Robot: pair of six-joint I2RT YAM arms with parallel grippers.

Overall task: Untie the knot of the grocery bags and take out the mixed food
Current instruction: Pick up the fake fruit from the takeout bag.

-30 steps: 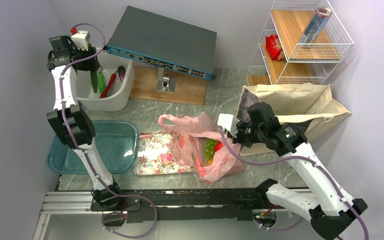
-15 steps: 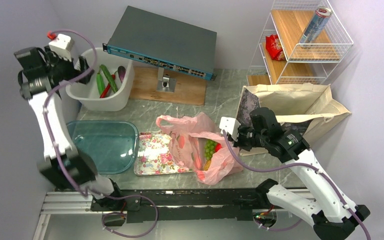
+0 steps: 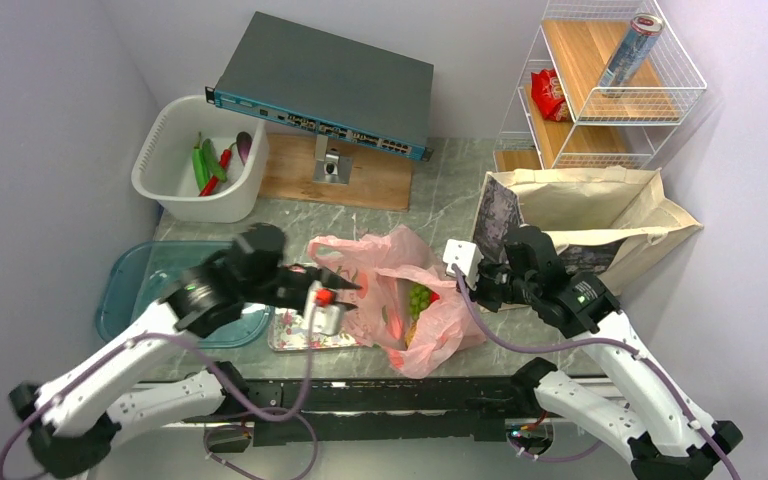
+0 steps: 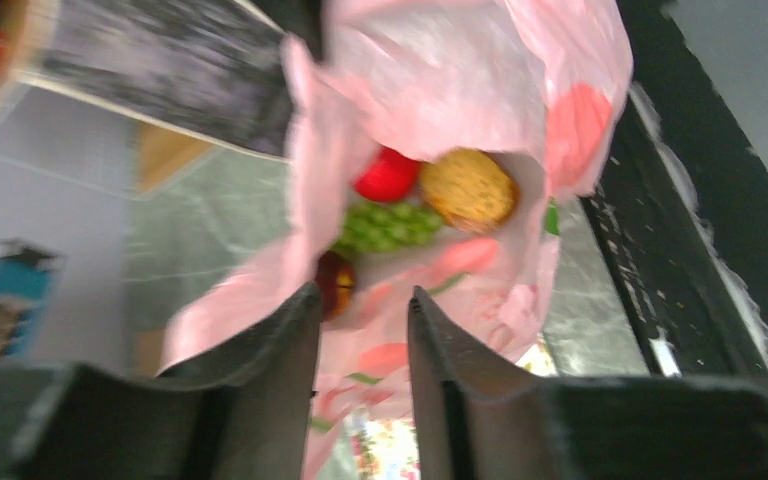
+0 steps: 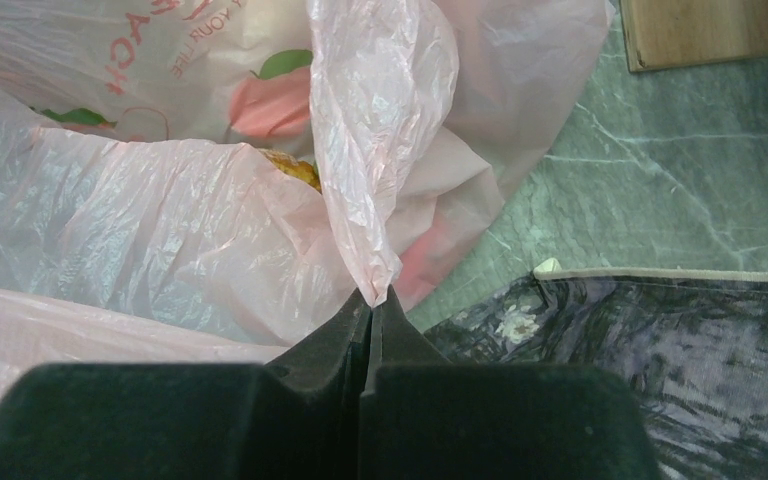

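Here, my left gripper (image 4: 360,295) hangs with jaws apart and empty, facing the open mouth of the pink bag (image 3: 365,262), where grapes (image 4: 385,225), an apple (image 4: 387,175) and bread (image 4: 467,190) lie. My right gripper (image 5: 370,300) is clamped on the bag's right edge, beside the tote (image 3: 600,212).

The counter (image 3: 450,190) is seen from above, behind the arms. The bag (image 3: 365,265) is shared close up by both wrist views, from left and right.

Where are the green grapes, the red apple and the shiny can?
green grapes (image 4: 385,227): left wrist view, middle of the bunch.
red apple (image 4: 388,176): left wrist view, its round middle.
shiny can (image 3: 631,50): top view, middle of its side.
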